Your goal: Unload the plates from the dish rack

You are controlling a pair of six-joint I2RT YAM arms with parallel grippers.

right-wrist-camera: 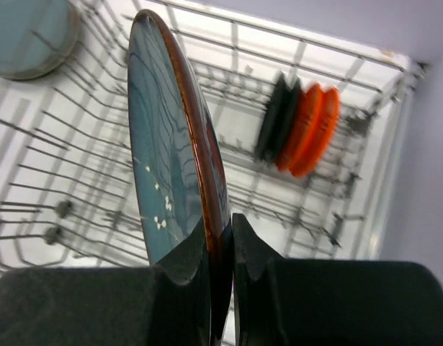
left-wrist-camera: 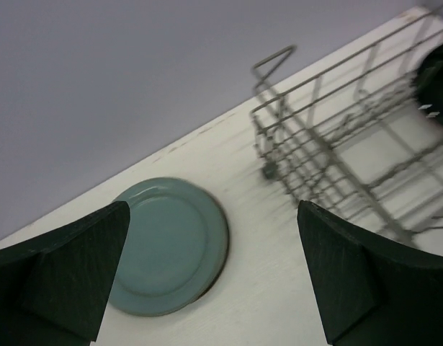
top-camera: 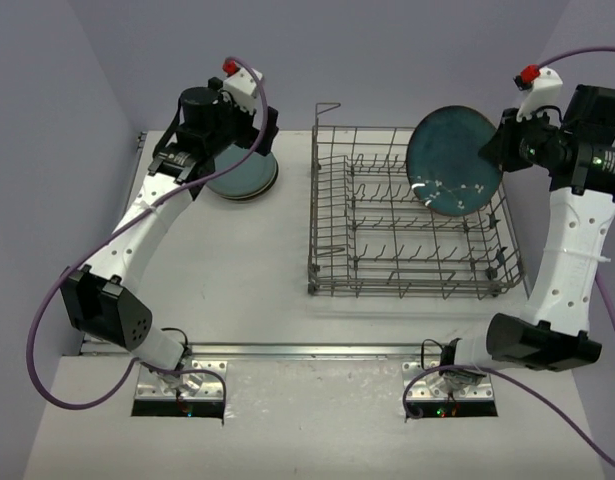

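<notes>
Dark teal plate (top-camera: 454,160) in the right jaws over the dish rack (top-camera: 412,215), teal plates (top-camera: 251,180) at its left

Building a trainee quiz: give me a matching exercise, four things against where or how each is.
1 pale teal round ceramic plate
2 dark teal ceramic plate with red-brown rim
3 small orange-red round plates
4 left gripper

A standing in the grey wire dish rack
B open, empty
C flat on the white table
D clamped in the right gripper

Pairs: 1-C, 2-D, 3-A, 4-B
</notes>
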